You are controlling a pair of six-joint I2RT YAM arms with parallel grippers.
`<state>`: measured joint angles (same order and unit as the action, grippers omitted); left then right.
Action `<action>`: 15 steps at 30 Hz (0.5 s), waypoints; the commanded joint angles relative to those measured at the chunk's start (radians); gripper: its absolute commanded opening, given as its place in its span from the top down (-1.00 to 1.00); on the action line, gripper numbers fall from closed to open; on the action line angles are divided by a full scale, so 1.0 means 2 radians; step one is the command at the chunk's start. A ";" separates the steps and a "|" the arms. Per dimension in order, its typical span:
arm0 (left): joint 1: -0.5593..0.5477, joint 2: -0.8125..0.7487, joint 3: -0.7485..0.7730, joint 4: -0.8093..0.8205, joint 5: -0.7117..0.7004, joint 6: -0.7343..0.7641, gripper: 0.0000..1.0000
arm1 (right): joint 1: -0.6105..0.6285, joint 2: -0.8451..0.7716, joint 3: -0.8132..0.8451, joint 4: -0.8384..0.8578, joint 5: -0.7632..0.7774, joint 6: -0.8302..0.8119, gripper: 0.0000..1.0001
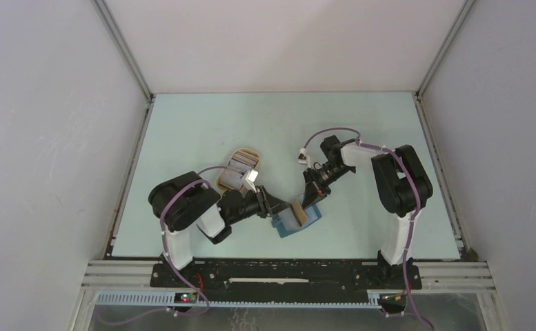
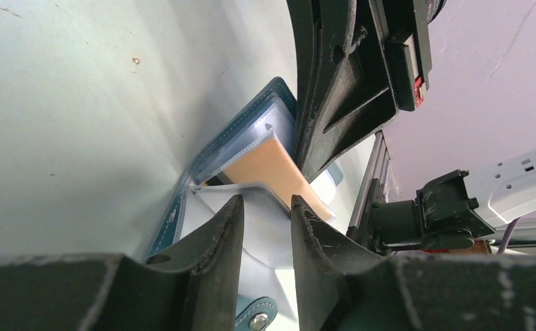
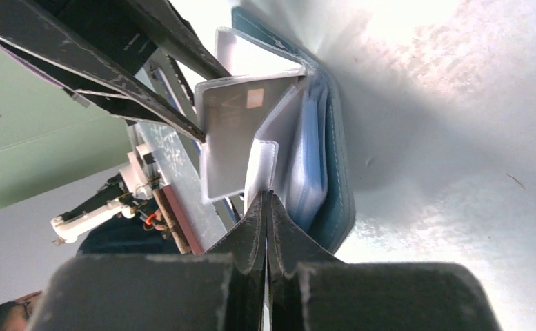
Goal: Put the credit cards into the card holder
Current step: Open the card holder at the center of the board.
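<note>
We find the left tool [image 2: 266, 205] released, just beside the peach plastic card [image 2: 265, 165]. The right tool [image 3: 265, 198] is clenched on the teal-blue folding wallet's [image 3: 339, 179] sleeve.

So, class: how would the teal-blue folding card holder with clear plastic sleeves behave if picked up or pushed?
Probably floppy: the card holder fans its sleeves where the right gripper pinches one. Likely light, sliding easily on the smooth pale table.
</note>
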<state>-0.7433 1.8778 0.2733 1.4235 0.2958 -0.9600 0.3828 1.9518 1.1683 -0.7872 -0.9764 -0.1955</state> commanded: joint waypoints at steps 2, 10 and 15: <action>0.010 -0.005 -0.020 -0.047 -0.032 0.032 0.27 | 0.025 -0.017 0.011 0.013 0.039 -0.022 1.00; 0.010 -0.024 -0.024 -0.067 -0.038 0.041 0.23 | 0.053 -0.018 0.019 0.000 -0.087 -0.029 0.96; 0.011 -0.030 -0.028 -0.068 -0.040 0.043 0.22 | 0.071 -0.002 0.021 0.010 -0.057 -0.013 0.80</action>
<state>-0.7334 1.8313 0.2474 1.3777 0.2768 -0.9348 0.5003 1.9503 1.1740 -0.7837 -1.0855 -0.2291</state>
